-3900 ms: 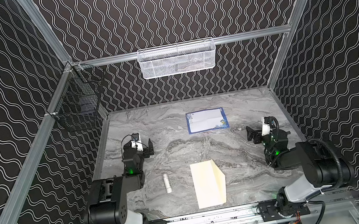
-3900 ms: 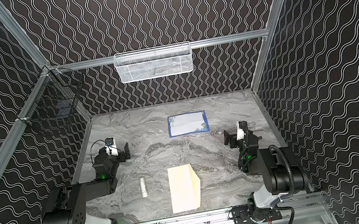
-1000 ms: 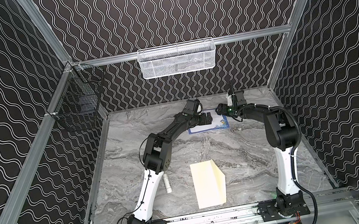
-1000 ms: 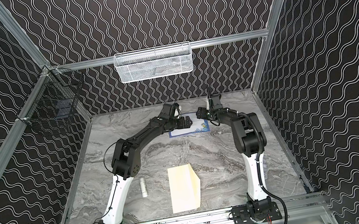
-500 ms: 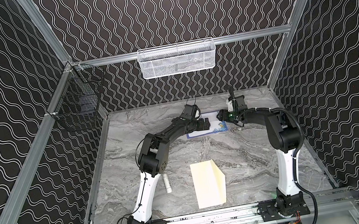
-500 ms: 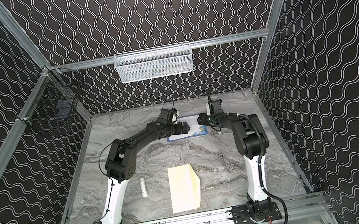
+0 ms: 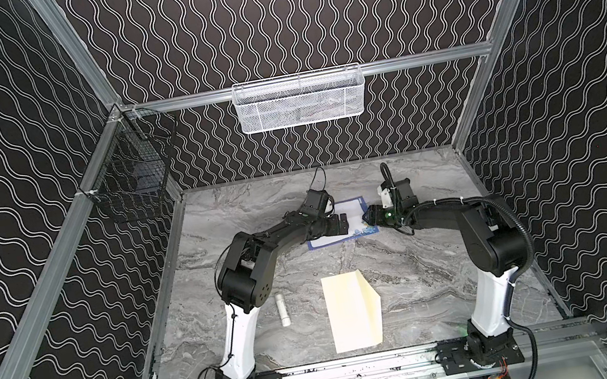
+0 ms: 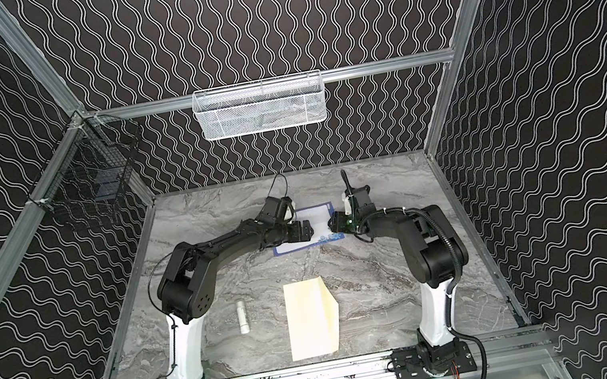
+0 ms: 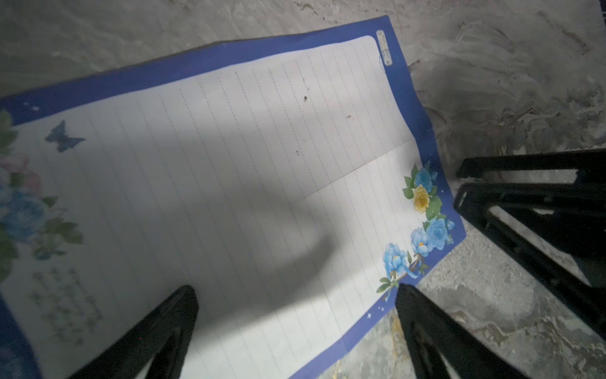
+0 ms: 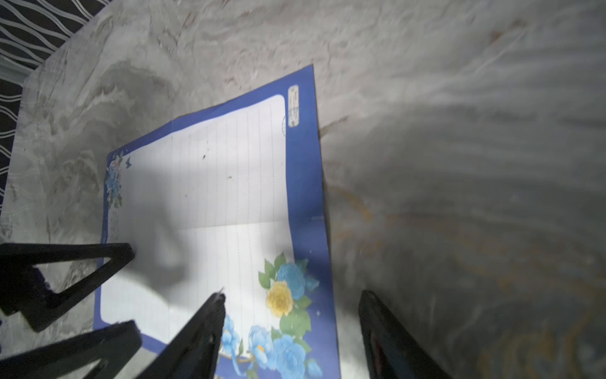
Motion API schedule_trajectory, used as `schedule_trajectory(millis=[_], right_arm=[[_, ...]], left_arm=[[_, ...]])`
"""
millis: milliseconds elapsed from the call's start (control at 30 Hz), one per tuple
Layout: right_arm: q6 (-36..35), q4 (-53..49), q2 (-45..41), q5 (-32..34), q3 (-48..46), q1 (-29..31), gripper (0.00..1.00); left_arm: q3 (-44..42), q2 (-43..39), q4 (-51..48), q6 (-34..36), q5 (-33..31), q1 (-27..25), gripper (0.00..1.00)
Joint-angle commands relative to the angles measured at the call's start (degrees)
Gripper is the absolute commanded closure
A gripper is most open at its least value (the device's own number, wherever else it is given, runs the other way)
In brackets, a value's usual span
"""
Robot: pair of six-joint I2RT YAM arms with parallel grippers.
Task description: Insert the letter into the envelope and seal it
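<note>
The letter (image 9: 246,170) lies on the tabletop (image 7: 412,264) near the far wall, lined side up with a fold crease across it. Both pairs of fingers are down at it.

The left fingers (image 9: 170,328) are spread wide and hold nothing. In the left wrist view one tip shows over the lined white area. The other shows at the blue border beside the blue and yellow flowers. Whether the tips touch the paper cannot be told.

The right fingers (image 10: 203,328) are also apart and clamp nothing. In the right wrist view one shows over the floral corner and the other over bare tabletop just past the blue border, so the letter's edge lies between them. The two pairs stand close together at that flowered end.

In both top views the letter (image 7: 352,213) (image 8: 315,218) sits between the two arms' ends. The left arm reaches in from the left and covers part of it, and the right arm reaches in from the right.

Well apart from the letter, toward the front rail, the envelope (image 7: 352,308) lies flat. It is plain cream, with its angled side to the right. A small white cylinder (image 7: 283,309) lies on its side left of the envelope, not touching it. A white mesh basket (image 7: 299,104) hangs on the back wall and a black wire basket (image 7: 131,178) hangs on the left wall.
</note>
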Motion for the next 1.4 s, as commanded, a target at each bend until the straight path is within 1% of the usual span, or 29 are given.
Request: schedule_trajectory(millis=[0, 233, 433, 533, 767, 900, 1033, 1133, 1267, 1367], right_arm=[[1.56, -0.58, -2.92, 0.36, -2.68, 0.84, 0.33], [3.09, 1.72, -7.58, 0.27, -9.89, 1.98, 0.33], [2.91, 0.67, -8.59, 0.44, -10.41, 2.71, 0.33], [2.32, -1.24, -9.85, 0.4, -9.3, 2.71, 0.33], [1.73, -4.72, -13.2, -0.12, -6.95, 2.67, 0.32], [2.34, -3.18, -11.62, 0.26, -5.12, 2.39, 0.32], [1.72, -3.97, -8.82, -0.54, -1.21, 2.19, 0.32], [1.33, -4.61, -7.12, -0.57, -0.15, 2.25, 0.32], [1.3, -3.98, -7.01, -1.41, -1.96, 2.21, 0.32], [1.42, -3.39, -7.17, -2.65, -5.15, 2.25, 0.32]], left_arm=[[-2.14, -1.62, -1.52, -1.1, -1.0, -0.32, 0.01], [-7.73, -7.33, -1.25, -0.39, -3.19, -1.3, 0.01], [-8.42, -9.69, -1.98, -0.91, -4.36, -2.11, 0.01], [-6.53, -10.35, -3.96, -0.85, -4.18, -2.11, 0.01], [-1.46, -12.96, -10.62, 1.05, -7.9, -2.09, 0.01], [-0.73, -12.55, -12.68, 1.52, -10.29, -1.37, 0.01], [-0.52, -11.75, -12.97, 1.03, -8.92, -0.29, 0.01], [-1.77, -12.43, -13.16, 0.89, -8.97, -0.19, 0.01], [-6.03, -14.48, -11.33, 0.49, -8.41, 1.09, 0.01], [-7.26, -15.51, -12.59, 0.2, -8.55, 2.08, 0.01]])
